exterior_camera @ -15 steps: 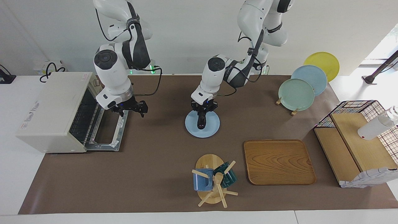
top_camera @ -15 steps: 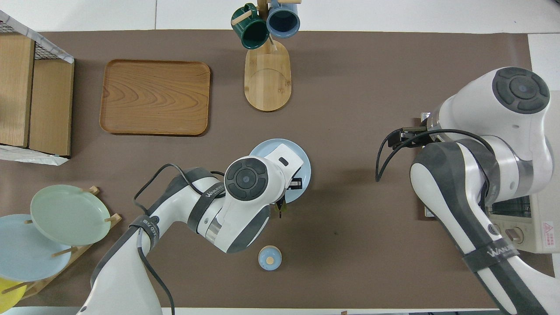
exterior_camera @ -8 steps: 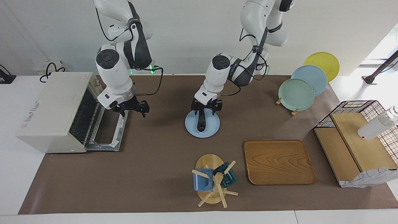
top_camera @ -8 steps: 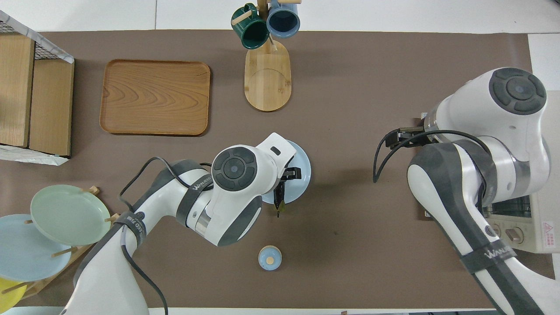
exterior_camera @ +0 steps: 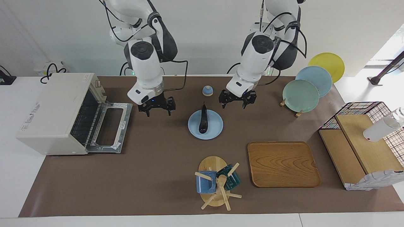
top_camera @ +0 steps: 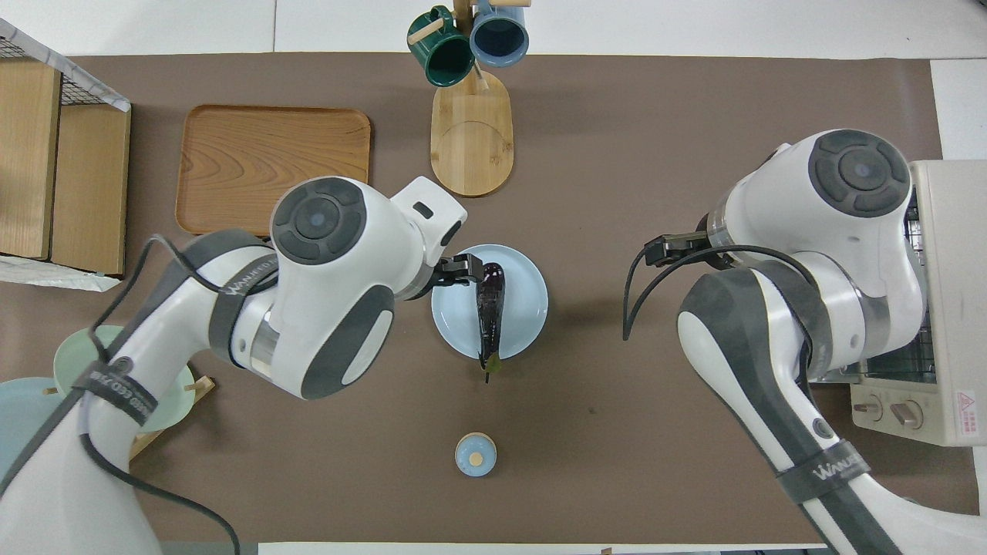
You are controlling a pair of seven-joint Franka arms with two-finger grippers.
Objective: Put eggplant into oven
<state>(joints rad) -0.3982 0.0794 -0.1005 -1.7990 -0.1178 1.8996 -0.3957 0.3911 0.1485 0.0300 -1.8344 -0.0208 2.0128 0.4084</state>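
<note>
A robotics lab's mock kitchen: two robot arms at a paper-covered table (exterior_camera: pixel 157 189) with a toaster oven (exterior_camera: pixel 53 112).

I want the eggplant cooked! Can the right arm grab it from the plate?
Probably yes. The eggplant lies bare on the plate, and the right gripper hangs open beside it, nothing between them.
</note>
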